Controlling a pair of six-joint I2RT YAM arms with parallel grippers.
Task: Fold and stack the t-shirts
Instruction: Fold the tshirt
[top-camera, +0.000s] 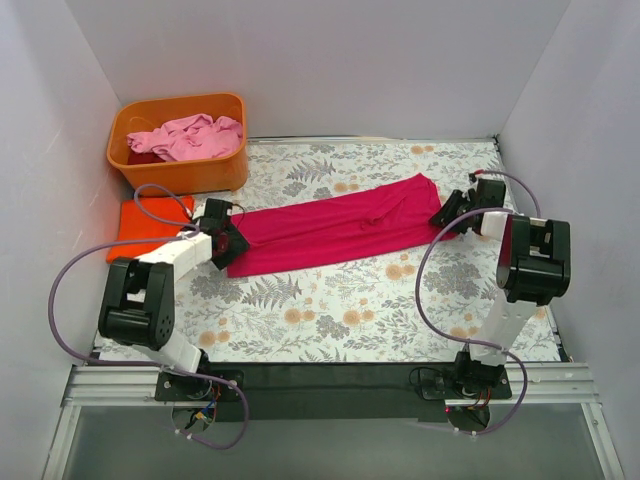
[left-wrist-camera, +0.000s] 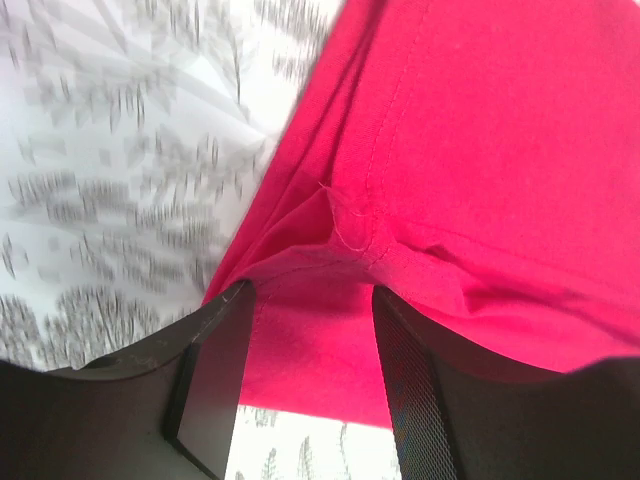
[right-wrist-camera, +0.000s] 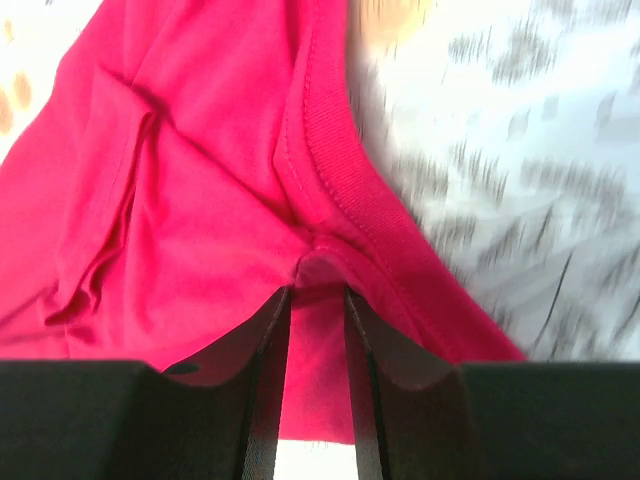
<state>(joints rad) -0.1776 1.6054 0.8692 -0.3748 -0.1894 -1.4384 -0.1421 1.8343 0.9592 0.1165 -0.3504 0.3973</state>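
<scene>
A magenta-red cloth t-shirt (top-camera: 340, 225) lies stretched in a long band across the middle of the floral-patterned bench (top-camera: 330, 300). At its right end the right gripper (top-camera: 447, 218) is part open at the collar. At its left end the hem sits between the left gripper (top-camera: 232, 243) fingers (left-wrist-camera: 215, 360); whether they pinch it I cannot tell. A folded orange cloth t-shirt (top-camera: 145, 225) lies at left. In the orange plastic tub (top-camera: 180, 170) at upper left is a pale pink cloth t-shirt (top-camera: 190, 135).

The magenta-red t-shirt (top-camera: 340, 225) is soft matt knit cloth, stitched at the hems and ribbed at the neck. The tub (top-camera: 185, 170) is smooth, faintly glossy plastic; the table cover (top-camera: 330, 300) looks matt and printed. On the left gripper (left-wrist-camera: 312, 292) the fingers (left-wrist-camera: 412, 390) are matt black, one finely gridded
</scene>
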